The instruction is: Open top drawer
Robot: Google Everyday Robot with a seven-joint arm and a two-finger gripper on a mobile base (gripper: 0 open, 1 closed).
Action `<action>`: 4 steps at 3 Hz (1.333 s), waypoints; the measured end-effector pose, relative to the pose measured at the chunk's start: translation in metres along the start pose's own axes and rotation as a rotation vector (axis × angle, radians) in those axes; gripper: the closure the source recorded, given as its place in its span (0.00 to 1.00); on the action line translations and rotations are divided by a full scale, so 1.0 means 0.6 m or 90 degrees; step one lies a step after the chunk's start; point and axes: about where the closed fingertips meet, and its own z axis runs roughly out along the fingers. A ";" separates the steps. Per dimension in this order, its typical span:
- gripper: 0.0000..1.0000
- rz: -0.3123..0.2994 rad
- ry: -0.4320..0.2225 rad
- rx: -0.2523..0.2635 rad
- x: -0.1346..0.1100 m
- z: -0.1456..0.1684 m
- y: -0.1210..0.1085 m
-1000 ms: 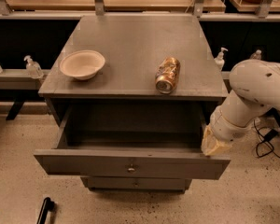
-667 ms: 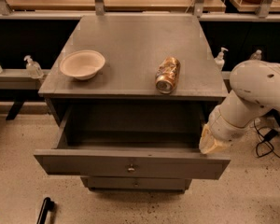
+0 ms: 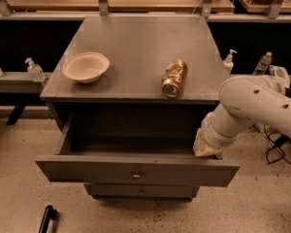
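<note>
the robot's gripper, a pale tan piece at the end of the white arm, sits low at the right end of the top drawer, just behind the front panel and at the drawer's inner right side; whether it is apart, together or clamped on anything cannot be told from this angle. the arm reaches in from the right edge of the scene, its thick rounded casing bending down toward the drawer. the top drawer stands pulled well out of the grey cabinet, its deep grey box open to view and dark inside, its flat front carrying one small round metal knob at the middle. below it, the front of a narrower grey drawer shows with a like knob, closed. on the cabinet top a shallow cream bowl rests upright near the left edge, and a dented gold can lies on its side near the front edge toward the right, well apart from the bowl. pump bottles stand on low ledges on either side of the cabinet, one at left and one at right. dark cables trail over the speckled floor at right.
</note>
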 end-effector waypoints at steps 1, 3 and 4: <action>1.00 0.031 0.014 0.024 -0.006 0.040 -0.016; 1.00 0.108 -0.011 0.004 0.032 0.093 -0.026; 1.00 0.134 -0.024 -0.009 0.046 0.089 -0.014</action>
